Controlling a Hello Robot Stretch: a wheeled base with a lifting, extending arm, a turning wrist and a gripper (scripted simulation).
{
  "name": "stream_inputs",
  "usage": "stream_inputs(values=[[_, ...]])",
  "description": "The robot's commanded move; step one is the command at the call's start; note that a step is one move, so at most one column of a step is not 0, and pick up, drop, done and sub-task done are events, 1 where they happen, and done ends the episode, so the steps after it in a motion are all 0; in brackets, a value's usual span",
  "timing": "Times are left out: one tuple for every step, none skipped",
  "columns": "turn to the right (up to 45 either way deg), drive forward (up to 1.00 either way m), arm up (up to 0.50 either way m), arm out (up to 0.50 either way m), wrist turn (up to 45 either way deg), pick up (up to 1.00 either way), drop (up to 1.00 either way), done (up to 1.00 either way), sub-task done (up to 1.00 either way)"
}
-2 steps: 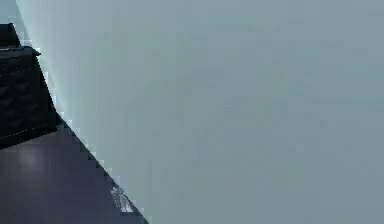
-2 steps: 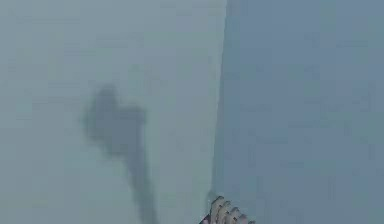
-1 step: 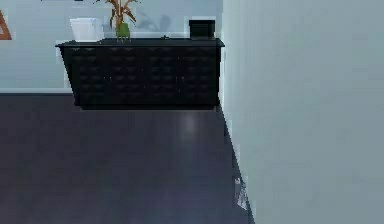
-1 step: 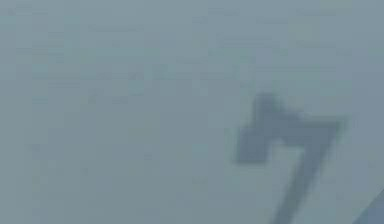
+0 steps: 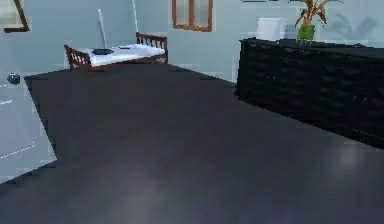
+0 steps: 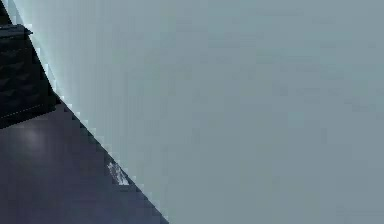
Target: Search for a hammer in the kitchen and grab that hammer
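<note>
A bed (image 5: 117, 56) with a dark wooden frame and a white mattress stands against the far wall in the forward view; a small dark thing (image 5: 103, 51) lies on it. A long black dresser (image 5: 318, 85) runs along the forward view's right. Its end (image 6: 20, 75) comes into the arm side view's upper left corner.
On the dresser stand a white box (image 5: 270, 29) and a potted plant (image 5: 310, 20). A white door (image 5: 18, 105) with a dark knob is at the forward view's left. A wood-framed window (image 5: 192, 14) is on the far wall. A pale wall (image 6: 250, 100) is close in the arm side view. Dark floor (image 5: 170, 150) lies ahead.
</note>
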Motion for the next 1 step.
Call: stream_inputs(values=[[-12.0,0.0,0.0,0.0,0.0,0.0,0.0,0.0,0.0]])
